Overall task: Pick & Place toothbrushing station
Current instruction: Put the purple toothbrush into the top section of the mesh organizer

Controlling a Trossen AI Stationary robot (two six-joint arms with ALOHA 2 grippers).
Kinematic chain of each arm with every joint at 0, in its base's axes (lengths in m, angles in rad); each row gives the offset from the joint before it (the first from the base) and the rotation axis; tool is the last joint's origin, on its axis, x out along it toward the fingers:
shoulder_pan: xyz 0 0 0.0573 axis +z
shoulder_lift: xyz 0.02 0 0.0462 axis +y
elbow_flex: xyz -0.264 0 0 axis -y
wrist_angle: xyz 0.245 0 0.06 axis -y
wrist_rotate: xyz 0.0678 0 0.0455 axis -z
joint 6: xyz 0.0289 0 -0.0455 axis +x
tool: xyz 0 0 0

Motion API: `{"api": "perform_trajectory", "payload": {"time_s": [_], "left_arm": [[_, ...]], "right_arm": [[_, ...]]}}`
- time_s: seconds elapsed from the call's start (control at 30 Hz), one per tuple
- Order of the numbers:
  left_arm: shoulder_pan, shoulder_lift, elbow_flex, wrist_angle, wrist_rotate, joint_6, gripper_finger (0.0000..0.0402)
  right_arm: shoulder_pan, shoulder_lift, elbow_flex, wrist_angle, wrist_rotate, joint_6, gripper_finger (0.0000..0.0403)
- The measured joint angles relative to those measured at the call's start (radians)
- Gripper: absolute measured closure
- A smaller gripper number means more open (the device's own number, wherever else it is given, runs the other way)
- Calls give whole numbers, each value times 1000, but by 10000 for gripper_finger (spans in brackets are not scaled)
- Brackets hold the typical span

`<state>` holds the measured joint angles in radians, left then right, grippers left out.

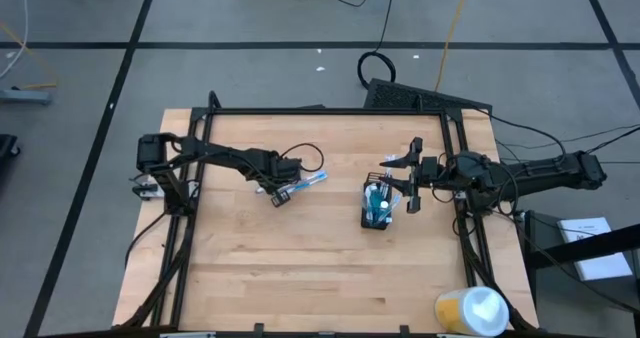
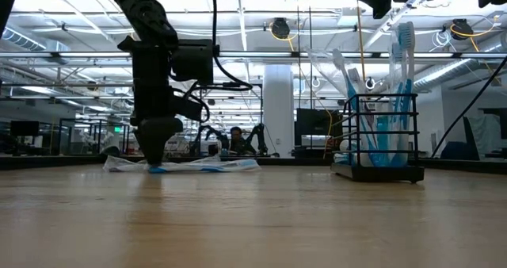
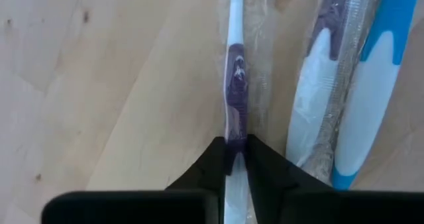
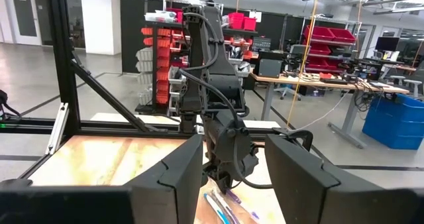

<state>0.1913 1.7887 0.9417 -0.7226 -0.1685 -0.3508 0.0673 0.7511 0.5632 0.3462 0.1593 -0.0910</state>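
A black wire-mesh cup (image 1: 377, 206) stands on its base right of the table's middle, with several blue-and-white toothbrushes upright in it (image 2: 379, 137). A few wrapped toothbrushes (image 1: 305, 182) lie flat left of the middle (image 2: 190, 165). My left gripper (image 1: 279, 194) is down on them, shut on a thin white-and-purple toothbrush (image 3: 235, 71). Two wider brushes, one purple-and-white and one blue-and-white, lie beside it. My right gripper (image 1: 410, 176) is open and empty, just to the right of the cup and above the table. No tubes show. My left gripper pinches the handle of the thin white-and-purple toothbrush (image 3: 236, 128) between its two fingertips (image 3: 213, 161). The fingers point down from above (image 2: 155, 158) and lie across the handle. The brush lies flat on the table in its clear wrapper.
A yellow-and-white roll (image 1: 470, 310) lies at the table's near right corner. A black frame (image 1: 320, 111) runs around the table's edges. Bare wood (image 1: 300, 258) lies across the near half. A person sits far off in the room (image 2: 235, 139).
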Motion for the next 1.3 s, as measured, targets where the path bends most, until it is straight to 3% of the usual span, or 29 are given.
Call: {"api": "perform_trajectory", "payload": {"time_s": [0.2, 0.47, 0.63, 0.87, 1.07, 1.3], "left_arm": [[-5, -44, -8, 48, -55, 6, 372], [-4, -266, -10, 114, -147, 42, 388], [-7, -416, -8, 325, -138, 137, 388], [-38, -458, -8, 729, 38, 344, 388], [-51, -366, -7, 1029, 181, 435, 388], [-31, -196, -7, 1320, 373, 400, 388]], "right_arm": [[0, 0, 0, 0, 0, 0, 245], [0, 0, 0, 0, 0, 10, 245], [0, 0, 0, 6, 0, 10, 245], [0, 30, 0, 7, 15, 26, 245], [-1, 87, 0, 34, 79, 24, 245], [-2, 120, 0, 69, 79, 23, 245]]}}
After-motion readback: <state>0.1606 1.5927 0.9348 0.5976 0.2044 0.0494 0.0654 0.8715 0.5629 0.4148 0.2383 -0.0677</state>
